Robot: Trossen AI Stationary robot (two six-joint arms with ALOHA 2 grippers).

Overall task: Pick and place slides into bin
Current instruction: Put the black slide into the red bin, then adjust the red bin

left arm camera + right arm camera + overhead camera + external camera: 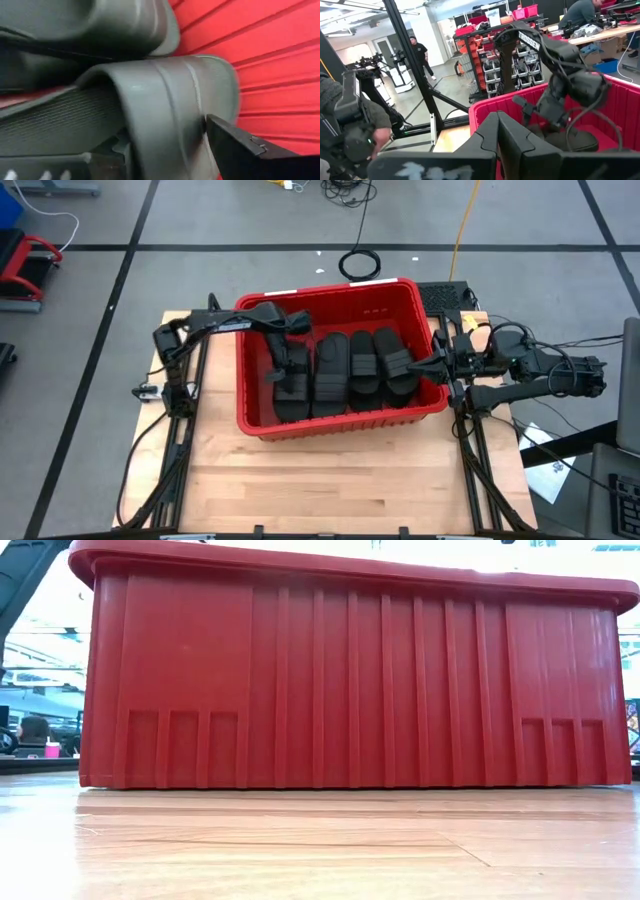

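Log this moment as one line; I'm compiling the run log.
left gripper: inside bin, half open at a slide | right gripper: at bin's right rim, jaws shut, empty | slides: in bin

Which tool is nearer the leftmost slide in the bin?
Left. The left tool is down inside the bin, around the leftmost slide. The right tool sits shut at the bin's right rim.

Slides (345, 372) seemingly side-by-side in bin (340, 419)

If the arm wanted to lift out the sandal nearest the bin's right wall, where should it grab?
Probably by the raised strap of that slide, coming straight down from above: the bin wall and the neighbouring slide block its sides, and the strap arches clear of the sole.
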